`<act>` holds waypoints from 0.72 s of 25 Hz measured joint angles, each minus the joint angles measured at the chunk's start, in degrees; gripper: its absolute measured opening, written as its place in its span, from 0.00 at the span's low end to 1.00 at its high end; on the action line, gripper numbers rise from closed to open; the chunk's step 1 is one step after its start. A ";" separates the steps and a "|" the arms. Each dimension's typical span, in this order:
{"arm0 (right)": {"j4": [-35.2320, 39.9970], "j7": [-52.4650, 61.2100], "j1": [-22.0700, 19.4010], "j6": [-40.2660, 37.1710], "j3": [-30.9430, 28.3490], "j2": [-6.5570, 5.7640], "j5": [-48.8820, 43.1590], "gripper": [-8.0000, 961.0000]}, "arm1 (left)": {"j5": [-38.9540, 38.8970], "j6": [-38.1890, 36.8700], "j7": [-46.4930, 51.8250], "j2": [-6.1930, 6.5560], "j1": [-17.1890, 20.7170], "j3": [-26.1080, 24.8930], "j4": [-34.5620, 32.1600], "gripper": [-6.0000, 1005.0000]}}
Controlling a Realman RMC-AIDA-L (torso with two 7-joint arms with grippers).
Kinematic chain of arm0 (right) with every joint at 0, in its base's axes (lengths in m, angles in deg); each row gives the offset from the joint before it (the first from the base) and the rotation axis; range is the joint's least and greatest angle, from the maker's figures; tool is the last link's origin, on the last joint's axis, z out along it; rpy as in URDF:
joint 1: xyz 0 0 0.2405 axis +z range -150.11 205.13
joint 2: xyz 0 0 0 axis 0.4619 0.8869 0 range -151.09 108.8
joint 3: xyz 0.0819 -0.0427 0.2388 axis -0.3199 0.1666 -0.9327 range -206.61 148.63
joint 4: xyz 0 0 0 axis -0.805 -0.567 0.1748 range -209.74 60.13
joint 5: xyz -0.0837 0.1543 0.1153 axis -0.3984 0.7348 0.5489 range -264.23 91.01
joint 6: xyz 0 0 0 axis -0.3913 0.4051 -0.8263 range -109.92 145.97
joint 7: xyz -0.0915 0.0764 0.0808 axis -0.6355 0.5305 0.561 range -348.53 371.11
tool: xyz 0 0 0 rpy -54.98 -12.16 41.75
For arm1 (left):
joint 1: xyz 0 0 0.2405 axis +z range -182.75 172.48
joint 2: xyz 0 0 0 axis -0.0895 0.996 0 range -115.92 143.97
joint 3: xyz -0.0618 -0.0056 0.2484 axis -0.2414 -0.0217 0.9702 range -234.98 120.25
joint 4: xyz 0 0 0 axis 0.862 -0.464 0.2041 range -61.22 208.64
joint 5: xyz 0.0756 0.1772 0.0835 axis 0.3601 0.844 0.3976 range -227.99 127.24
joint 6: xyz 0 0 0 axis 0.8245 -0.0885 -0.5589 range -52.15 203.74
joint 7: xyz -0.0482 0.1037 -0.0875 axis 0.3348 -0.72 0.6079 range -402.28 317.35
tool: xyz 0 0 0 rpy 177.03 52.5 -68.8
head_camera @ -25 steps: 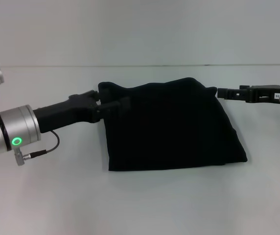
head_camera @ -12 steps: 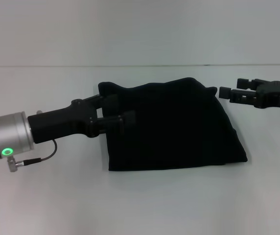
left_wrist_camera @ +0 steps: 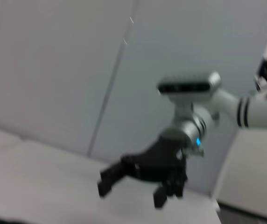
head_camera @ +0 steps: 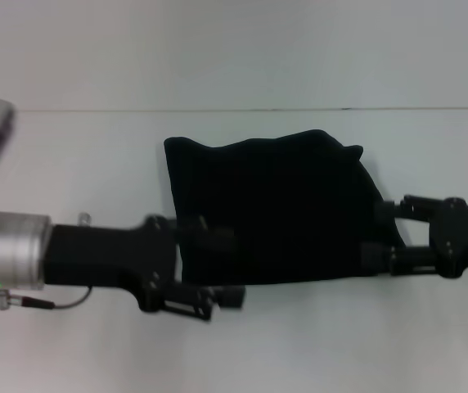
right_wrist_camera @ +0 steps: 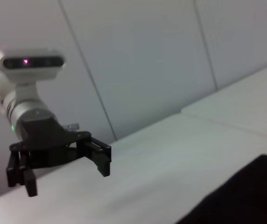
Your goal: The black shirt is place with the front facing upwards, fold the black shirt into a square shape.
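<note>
Shirt [head_camera: 275, 213] lies mid-table, toward the far edge, already folded to a rough four-sided packet. Plain black side up; no lettering or label visible. Far edge is lumpy and the right side slants outward toward the near edge, so not yet a true square.

Left gripper [head_camera: 218, 266] is well above the shirt's near-left corner, jaws spread apart, nothing between them; one finger overlaps the near hem in the head view, but does not touch it. Right gripper [head_camera: 381, 229] is well above the near-right corner, jaws likewise spread, over the slanted side edge, not clenched on cloth. Each wrist view shows the opposite gripper with fingers apart: left wrist view the right gripper [left_wrist_camera: 143, 179], right wrist view the left gripper [right_wrist_camera: 59, 161].

Judgement: step in hand is drawing both open grippers up and back from the folded shirt. Both are well above the cloth, pointing nearly level.

Next move calls for both jaws to stay open and clear of the shirt, leaving it as it lies, so the layers do not shear.
</note>
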 joint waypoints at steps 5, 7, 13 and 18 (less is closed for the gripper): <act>6.64 3.67 -2.00 0.85 -0.31 1.77 -3.77 0.96 | 4.45 4.19 6.64 -0.78 -1.88 6.91 -2.39 0.90; 9.09 6.59 -2.65 1.86 -0.03 1.95 -4.23 0.96 | 5.77 6.11 8.80 -1.35 -2.62 8.91 -3.85 0.90; 15.26 14.75 -3.27 4.92 1.27 2.08 -7.26 0.96 | 6.52 10.92 9.96 -3.09 -3.28 10.05 -8.30 0.90; 16.64 17.67 -2.68 7.15 3.69 2.13 -10.07 0.96 | 6.51 12.30 9.98 -3.21 -3.51 9.73 -8.62 0.90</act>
